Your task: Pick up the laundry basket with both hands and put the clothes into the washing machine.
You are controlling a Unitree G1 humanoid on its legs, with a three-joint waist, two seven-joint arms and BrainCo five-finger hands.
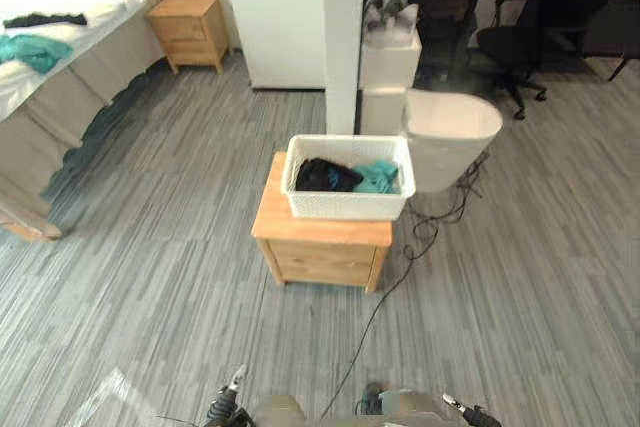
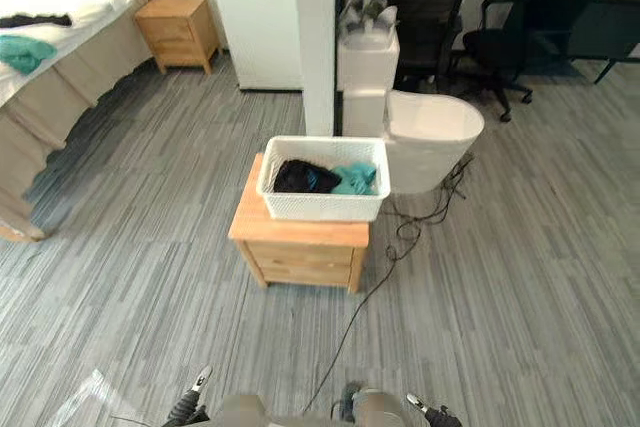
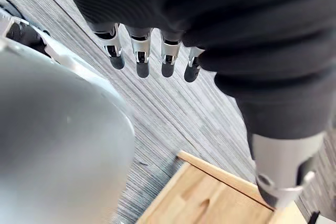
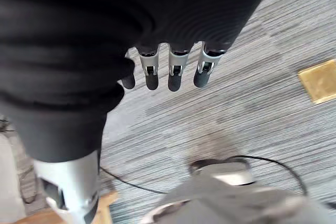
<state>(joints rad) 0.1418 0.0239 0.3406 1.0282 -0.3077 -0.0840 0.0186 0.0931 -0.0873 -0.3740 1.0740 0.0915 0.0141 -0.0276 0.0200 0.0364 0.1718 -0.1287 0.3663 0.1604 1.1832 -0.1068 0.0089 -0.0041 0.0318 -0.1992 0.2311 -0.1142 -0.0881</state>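
Note:
A white laundry basket (image 1: 347, 203) stands on a small wooden nightstand (image 1: 322, 247) in the middle of the floor. Inside it lie a black garment (image 1: 325, 176) and a teal garment (image 1: 378, 177). Just right of and behind the basket is a white round-topped washing machine (image 1: 452, 135). My left hand (image 3: 210, 19) hangs low, well short of the nightstand, with its fingers (image 3: 142, 59) straight and empty; it also shows at the lower edge as my left hand (image 1: 228, 402). My right hand (image 4: 157, 19) hangs the same way, its fingers (image 4: 176, 72) straight and holding nothing.
A bed (image 1: 60, 57) with teal and black clothes stands at the far left, with a second nightstand (image 1: 190, 32) beside it. A white pillar (image 1: 342, 37), a white cabinet (image 1: 388, 72) and a black office chair (image 1: 540, 27) stand behind. A cable (image 1: 400, 267) trails over the floor.

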